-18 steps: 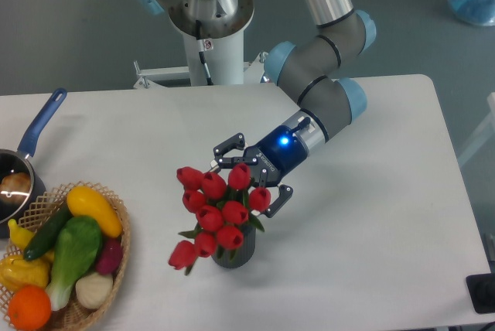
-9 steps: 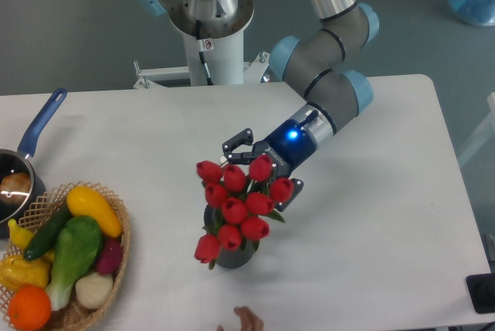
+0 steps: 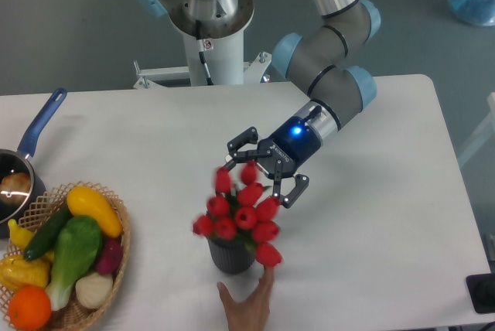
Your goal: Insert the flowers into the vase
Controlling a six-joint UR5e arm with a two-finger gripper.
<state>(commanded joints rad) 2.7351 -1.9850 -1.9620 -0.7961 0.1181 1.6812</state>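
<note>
Spread wide, the end effector [image 3: 261, 170] hangs just above and behind the flowers [image 3: 241, 211] with its two fingers apart and nothing between them; one finger sits near the topmost buds, but whether it touches them cannot be told. The red tulips stand in the vase [image 3: 230, 253], stems down inside its mouth, heads fanned out over the rim and blurred, which suggests they are moving. One bud droops low on the right side of the vase. A human hand [image 3: 249, 305] reaches up from the bottom edge and its fingertips meet that low bud beside the vase.

Judging by this, the main step looks done: the bunch is in the vase and the end effector is not holding it. What seems left is for the flowers to settle and for the arm to pull clear without brushing the buds.

At the left of the worktop [image 3: 387, 215] sit a basket [image 3: 116, 265] of vegetables and a blue-handled pot [image 3: 23, 162], both well apart from the vase.
</note>
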